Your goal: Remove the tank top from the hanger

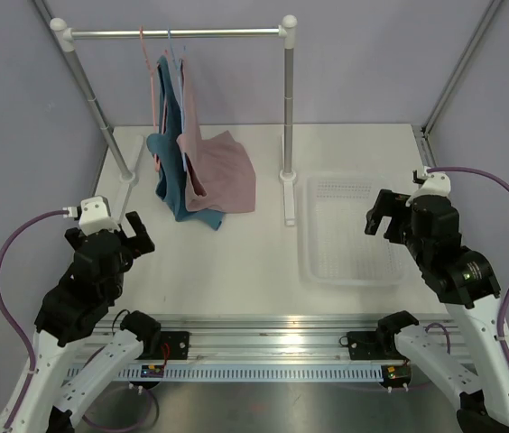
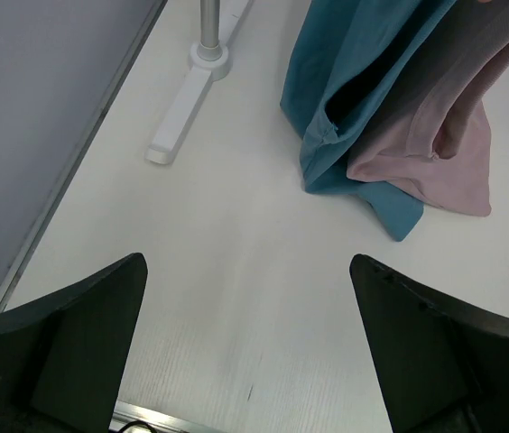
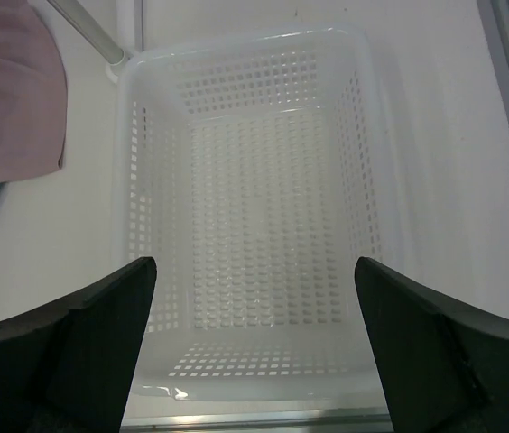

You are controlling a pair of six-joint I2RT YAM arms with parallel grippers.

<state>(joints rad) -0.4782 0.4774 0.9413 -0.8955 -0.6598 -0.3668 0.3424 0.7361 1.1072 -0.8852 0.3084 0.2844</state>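
Observation:
The dusty-pink tank top [image 1: 223, 171] hangs from the light-blue hanger [image 1: 180, 65] on the rail, and its lower part lies spread on the table. It also shows in the left wrist view [image 2: 453, 135] and at the top left of the right wrist view [image 3: 11, 99]. My left gripper [image 1: 137, 230] is open and empty, high over the table in front of the garments [image 2: 247, 271]. My right gripper [image 1: 381, 212] is open and empty above the white basket [image 3: 254, 266]. Both are well apart from the tank top.
A teal-blue tank top [image 1: 169, 171] hangs on a thin pink hanger [image 1: 151, 63] just left of the pink one, also in the left wrist view [image 2: 354, 81]. The rack's rail [image 1: 227, 33], right post [image 1: 288, 99] and left foot [image 2: 182, 108] stand around them. The white perforated basket [image 1: 313, 234] sits right.

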